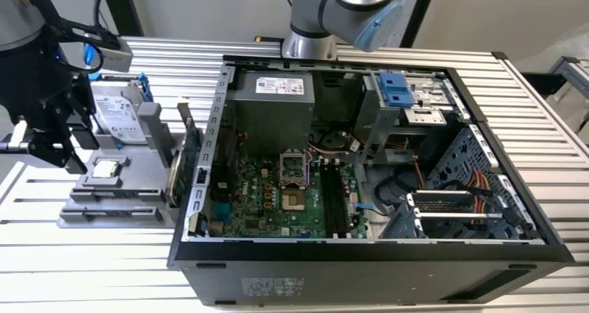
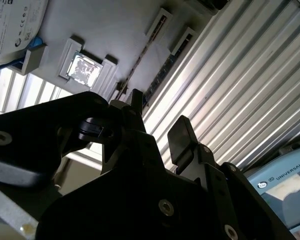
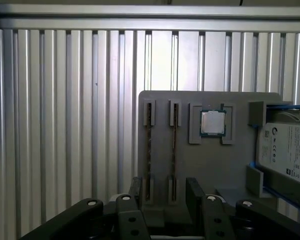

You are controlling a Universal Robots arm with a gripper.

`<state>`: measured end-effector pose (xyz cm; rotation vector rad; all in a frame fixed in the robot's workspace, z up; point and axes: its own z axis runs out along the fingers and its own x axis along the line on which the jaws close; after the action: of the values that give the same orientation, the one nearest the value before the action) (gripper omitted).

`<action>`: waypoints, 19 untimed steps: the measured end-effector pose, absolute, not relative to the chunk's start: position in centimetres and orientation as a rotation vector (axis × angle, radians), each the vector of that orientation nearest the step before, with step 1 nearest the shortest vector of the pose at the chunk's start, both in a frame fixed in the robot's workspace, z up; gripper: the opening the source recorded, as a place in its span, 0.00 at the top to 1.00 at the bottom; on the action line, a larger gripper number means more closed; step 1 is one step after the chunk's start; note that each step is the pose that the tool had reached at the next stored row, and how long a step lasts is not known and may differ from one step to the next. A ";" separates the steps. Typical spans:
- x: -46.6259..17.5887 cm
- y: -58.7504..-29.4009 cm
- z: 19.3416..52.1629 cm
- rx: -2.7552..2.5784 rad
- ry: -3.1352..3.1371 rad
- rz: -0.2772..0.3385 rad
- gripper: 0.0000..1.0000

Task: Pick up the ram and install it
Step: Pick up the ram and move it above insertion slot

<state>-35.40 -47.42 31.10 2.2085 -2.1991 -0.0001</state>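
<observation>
At the exterior view's left, the gripper (image 1: pixel 57 154) hangs above the near left part of a grey parts holder (image 1: pixel 129 206) that lies on the ribbed metal table (image 1: pixel 83 271). In the first wrist view its two black fingers (image 3: pixel 135 192) stand apart with nothing clamped between them, and they are above the holder without touching it. The ram (image 3: pixel 174 150) stands on edge in a narrow slot of the holder. A second stick (image 3: pixel 149 150) of the same kind sits in the slot just beside it. In that view both slots lie between the spread fingertips.

Just to the right of the slots in the first wrist view, a square processor chip (image 3: pixel 212 122) rests in its own recess. Past it lies a silver hard drive (image 3: pixel 285 150) with blue rails.

In the exterior view, a green card (image 1: pixel 187 163) with a metal bracket stands upright at the holder's right edge, close to the case wall. Further right is the open computer case (image 1: pixel 368 258), with the motherboard (image 1: pixel 276 196) exposed inside. The arm's base (image 1: pixel 308 44) stands at the far side of the case.
</observation>
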 end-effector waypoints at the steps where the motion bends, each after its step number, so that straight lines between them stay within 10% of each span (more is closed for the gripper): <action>1: -35.4 -47.4 31.1 2.208 -2.199 0.000 0.00; 19: -35.4 -47.4 30.5 2.207 -2.198 0.002 0.00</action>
<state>-35.40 -47.41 30.52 2.2074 -2.1981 0.0021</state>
